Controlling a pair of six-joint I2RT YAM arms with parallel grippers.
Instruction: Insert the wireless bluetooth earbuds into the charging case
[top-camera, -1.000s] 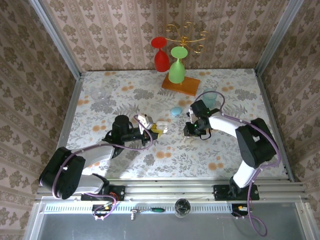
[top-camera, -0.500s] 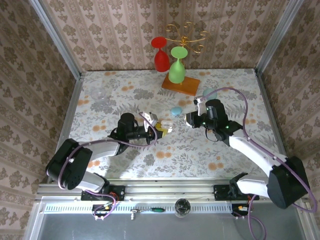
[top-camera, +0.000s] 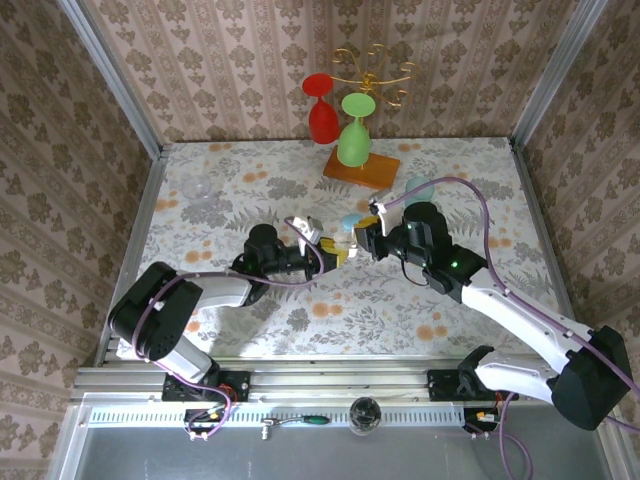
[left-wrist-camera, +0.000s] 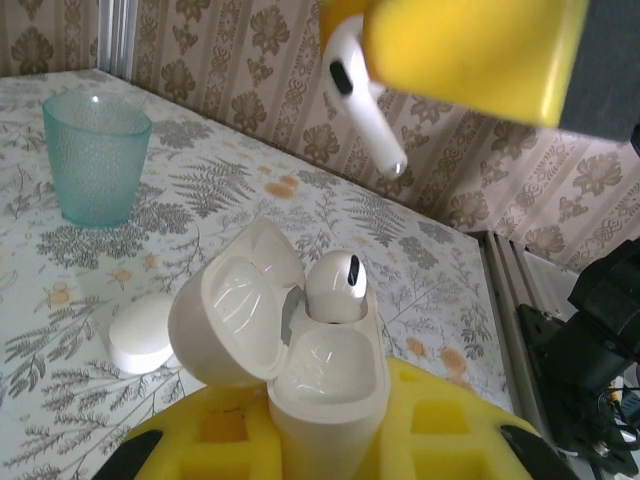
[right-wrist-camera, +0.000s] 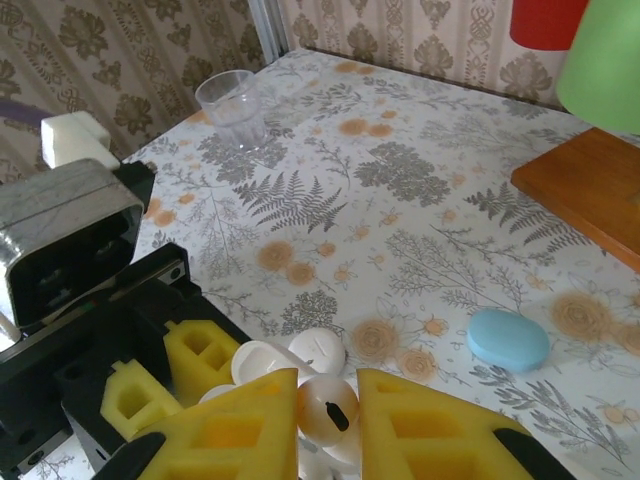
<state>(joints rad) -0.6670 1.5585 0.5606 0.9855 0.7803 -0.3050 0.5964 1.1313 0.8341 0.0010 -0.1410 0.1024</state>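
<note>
My left gripper (left-wrist-camera: 330, 440) is shut on the open white charging case (left-wrist-camera: 325, 385), which stands upright between its yellow pads. One white earbud (left-wrist-camera: 335, 285) sits in the case's far slot; the near slot is hollow. Just above the case hangs a second white earbud (left-wrist-camera: 362, 95), stem down, and my right gripper (right-wrist-camera: 327, 415) is shut on that earbud (right-wrist-camera: 327, 408). In the top view the left gripper (top-camera: 328, 254) and right gripper (top-camera: 357, 244) meet tip to tip at the table's middle.
A closed white case (left-wrist-camera: 140, 335) lies on the table just beside the held one, and a blue case (right-wrist-camera: 508, 340) lies further back. A teal cup (top-camera: 418, 188), a clear cup (top-camera: 200, 190) and a wooden board (top-camera: 362, 168) with red and green glasses stand behind.
The right arm rose from the table and swung left with the earbud until it came over the case. The left gripper carried the case a little to the right.
</note>
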